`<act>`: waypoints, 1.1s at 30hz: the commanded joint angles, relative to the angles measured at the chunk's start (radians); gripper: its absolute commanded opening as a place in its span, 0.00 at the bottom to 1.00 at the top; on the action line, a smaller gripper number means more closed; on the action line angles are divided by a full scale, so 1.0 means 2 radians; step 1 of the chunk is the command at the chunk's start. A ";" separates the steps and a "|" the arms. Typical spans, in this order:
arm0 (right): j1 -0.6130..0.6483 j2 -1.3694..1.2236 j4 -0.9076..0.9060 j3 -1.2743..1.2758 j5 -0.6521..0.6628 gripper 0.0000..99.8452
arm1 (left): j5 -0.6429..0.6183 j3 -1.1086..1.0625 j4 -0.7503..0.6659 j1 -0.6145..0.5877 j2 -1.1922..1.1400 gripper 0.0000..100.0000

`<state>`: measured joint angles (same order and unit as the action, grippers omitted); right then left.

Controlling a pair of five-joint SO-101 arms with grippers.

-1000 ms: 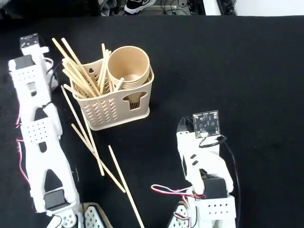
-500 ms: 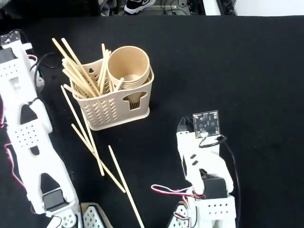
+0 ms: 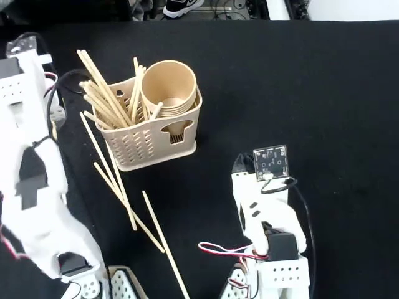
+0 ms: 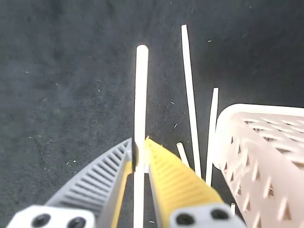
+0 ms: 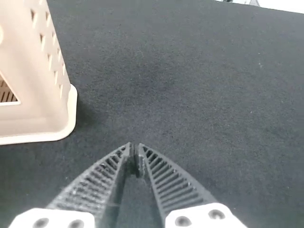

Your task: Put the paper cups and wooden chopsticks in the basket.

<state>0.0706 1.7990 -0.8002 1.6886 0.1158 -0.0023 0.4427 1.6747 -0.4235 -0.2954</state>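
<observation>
Cups in basket; loose chopsticks on table not yet loaded; left fingers pinch one chopstick, right fingers pressed together.

The slotted basket is beige, paper cups tan, wooden chopsticks pale, table black.

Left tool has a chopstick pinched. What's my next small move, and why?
Probably swing the left tool over the basket rim before opening: it is shut on a chopstick, and the basket stands close beside it.
</observation>
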 commanded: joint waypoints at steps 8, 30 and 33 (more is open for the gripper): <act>-0.003 0.038 -0.001 -0.002 0.005 0.01 | 0.002 -0.331 -0.219 0.005 0.398 0.03; -0.003 0.038 0.000 -0.002 0.005 0.01 | -0.105 -0.496 -0.648 0.236 0.712 0.03; -0.003 0.038 -0.001 -0.002 0.005 0.01 | -0.105 -0.529 -0.648 0.235 0.684 0.03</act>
<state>0.0706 1.7990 -0.8002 1.6886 0.1189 -0.2002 -0.5562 0.3951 0.0245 1.1285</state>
